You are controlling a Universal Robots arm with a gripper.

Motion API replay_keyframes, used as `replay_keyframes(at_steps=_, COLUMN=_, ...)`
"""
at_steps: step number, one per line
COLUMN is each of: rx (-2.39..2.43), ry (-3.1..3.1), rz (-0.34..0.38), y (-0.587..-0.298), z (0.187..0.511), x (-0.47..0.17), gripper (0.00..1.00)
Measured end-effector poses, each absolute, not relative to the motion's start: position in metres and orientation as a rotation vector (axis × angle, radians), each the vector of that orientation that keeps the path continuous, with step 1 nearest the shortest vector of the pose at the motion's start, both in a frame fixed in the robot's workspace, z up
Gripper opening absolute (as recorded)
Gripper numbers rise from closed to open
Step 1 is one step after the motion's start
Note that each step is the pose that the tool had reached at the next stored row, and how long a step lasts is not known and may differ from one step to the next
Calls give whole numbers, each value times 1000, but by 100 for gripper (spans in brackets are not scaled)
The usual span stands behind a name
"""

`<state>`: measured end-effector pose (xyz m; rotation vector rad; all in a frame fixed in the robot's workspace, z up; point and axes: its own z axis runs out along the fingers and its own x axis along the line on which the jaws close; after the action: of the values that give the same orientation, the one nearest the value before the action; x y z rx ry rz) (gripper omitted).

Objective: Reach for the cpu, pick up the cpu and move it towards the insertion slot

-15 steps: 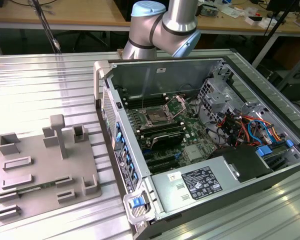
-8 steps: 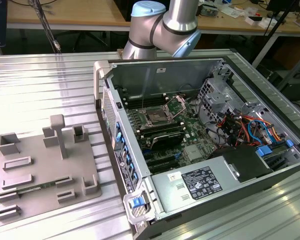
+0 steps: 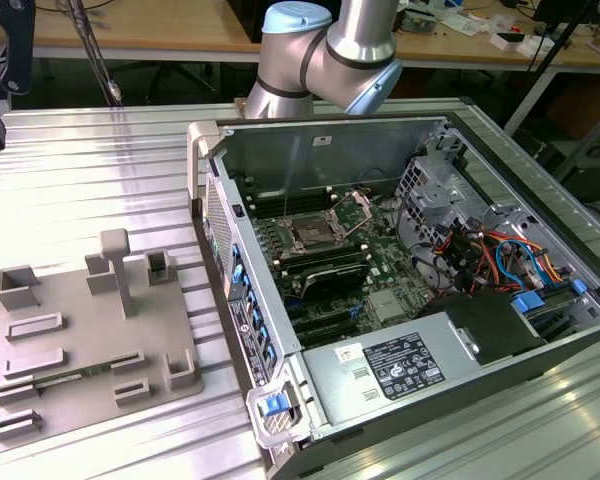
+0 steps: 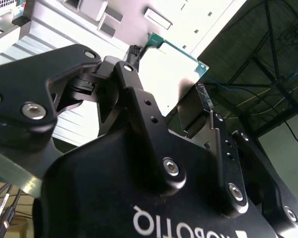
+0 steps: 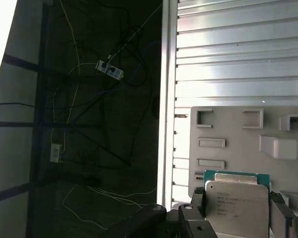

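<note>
Gripper (image 4: 171, 111) closest to lens, fingers (image 4: 134, 89) clamped on cpu (image 4: 171, 69) edges; cpu aloft above grey tray (image 5: 238, 134). Pick done, carry step in hand. Insertion slot (image 3: 308, 237) inside open computer case (image 3: 310, 140), beside tray; transfer calls for level chip.

grey plastic tray (image 3: 80, 340) sits on the ribbed metal table (image 3: 100, 170), right beside the open computer case (image 3: 400, 130) with its cables.
</note>
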<state>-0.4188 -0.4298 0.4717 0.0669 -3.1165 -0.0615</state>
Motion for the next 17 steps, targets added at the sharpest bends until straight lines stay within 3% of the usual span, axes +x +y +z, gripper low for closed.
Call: replay_keyframes(at_steps=17, rx=67, ry=-3116, rz=-61, y=-430, z=471, x=-415, gripper=55)
